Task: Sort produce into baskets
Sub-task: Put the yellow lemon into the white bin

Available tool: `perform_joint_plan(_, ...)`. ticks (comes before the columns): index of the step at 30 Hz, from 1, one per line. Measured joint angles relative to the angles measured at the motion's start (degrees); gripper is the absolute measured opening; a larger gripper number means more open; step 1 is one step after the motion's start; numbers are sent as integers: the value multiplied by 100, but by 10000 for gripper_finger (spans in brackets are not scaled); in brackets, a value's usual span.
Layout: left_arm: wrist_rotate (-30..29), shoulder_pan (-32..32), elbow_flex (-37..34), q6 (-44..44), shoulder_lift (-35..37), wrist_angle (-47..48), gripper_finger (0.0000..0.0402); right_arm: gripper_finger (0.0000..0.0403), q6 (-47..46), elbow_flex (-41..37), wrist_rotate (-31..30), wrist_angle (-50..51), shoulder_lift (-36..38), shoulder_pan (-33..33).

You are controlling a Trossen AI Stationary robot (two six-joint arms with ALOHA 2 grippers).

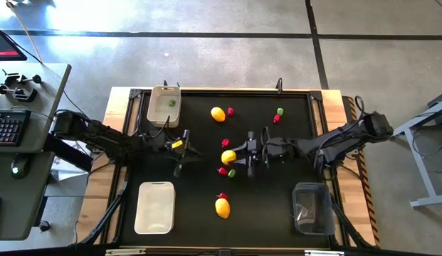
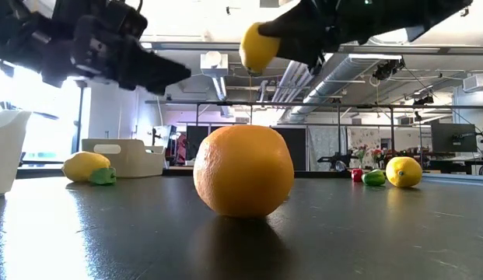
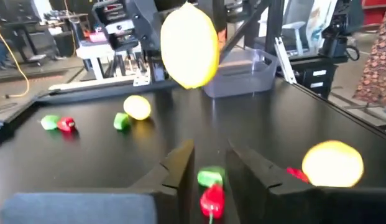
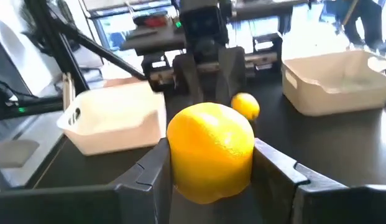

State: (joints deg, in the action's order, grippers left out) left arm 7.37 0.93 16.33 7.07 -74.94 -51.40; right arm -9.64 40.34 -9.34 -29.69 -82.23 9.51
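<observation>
The black table (image 1: 199,185) is occupied by a beige tub (image 1: 164,105) at far left, a white tray (image 1: 154,207) near left, a clear bin (image 1: 312,208) near right, and scattered lemons (image 1: 218,114), red pieces (image 1: 230,112) and green pieces (image 1: 280,112).

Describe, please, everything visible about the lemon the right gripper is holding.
The lemon is a yellow, egg-shaped toy piece with a smooth, slightly glossy skin. It is clamped between the two dark fingers of the right gripper, one pressing each side, and is lifted clear of the black table, above its middle. Nothing else touches it.
</observation>
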Motion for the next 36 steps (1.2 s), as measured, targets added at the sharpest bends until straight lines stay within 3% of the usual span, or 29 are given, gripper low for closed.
perform_joint_plan(5, -408, 131, 515, 55, 0, 359, 137, 154, 392, 84, 144, -519, -212, -23)
perform_joint_plan(17, -319, 378, 1627, -539, -352, 1305, 250, 154, 619, 232, 142, -538, -292, -10)
perform_joint_plan(30, -297, 393, 2187, -542, -945, 1357, 260, 155, 709, 234, 132, -698, -292, -3)
perform_joint_plan(36, -266, 393, 2344, -481, -1040, 1513, 241, 171, 591, 234, 114, -669, -292, -3)
